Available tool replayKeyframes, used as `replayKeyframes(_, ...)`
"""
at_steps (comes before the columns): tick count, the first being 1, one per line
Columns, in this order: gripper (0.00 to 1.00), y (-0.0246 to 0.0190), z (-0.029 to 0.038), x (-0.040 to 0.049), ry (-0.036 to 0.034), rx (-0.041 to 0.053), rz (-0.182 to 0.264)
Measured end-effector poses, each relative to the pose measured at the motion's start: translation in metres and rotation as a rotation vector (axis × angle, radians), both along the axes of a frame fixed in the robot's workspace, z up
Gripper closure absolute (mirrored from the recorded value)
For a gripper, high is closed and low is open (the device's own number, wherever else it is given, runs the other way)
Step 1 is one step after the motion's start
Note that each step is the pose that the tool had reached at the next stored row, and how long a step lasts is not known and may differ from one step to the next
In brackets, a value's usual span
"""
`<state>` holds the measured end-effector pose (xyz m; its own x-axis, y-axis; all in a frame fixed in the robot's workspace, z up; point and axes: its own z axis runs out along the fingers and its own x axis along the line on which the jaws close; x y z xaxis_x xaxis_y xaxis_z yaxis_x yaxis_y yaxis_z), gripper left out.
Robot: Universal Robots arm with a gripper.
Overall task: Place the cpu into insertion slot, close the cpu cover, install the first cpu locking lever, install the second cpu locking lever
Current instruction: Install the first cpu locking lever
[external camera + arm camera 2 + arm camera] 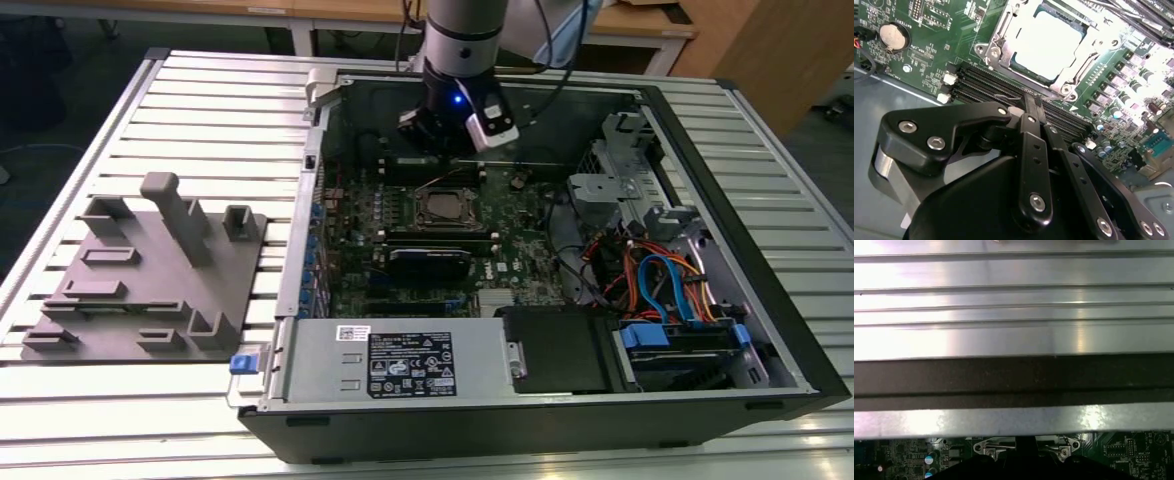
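The cpu lies flat in its socket on the green motherboard, its pale metal face showing through the window of the cpu cover. The cover, a grey metal frame, lies down around it. My gripper has its two black fingers pressed together and holds nothing. Its tips sit at the socket's edge beside the memory slots, next to a thin wire locking lever. In the exterior view the gripper hangs inside the open case just behind the socket. The first wrist view has the socket low under the fingertips.
Black memory slots and a coin battery lie beside the socket. The case wall stands close behind the arm. A power supply and coloured cables fill the case's near side. A grey fixture block sits on the exterior view's left.
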<state>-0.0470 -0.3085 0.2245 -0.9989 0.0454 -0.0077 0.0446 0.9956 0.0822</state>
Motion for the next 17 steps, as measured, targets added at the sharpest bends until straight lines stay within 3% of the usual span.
replayKeyframes(17,0.9,0.0015,-0.0032,0.0094,0.0,-0.0027,0.002)
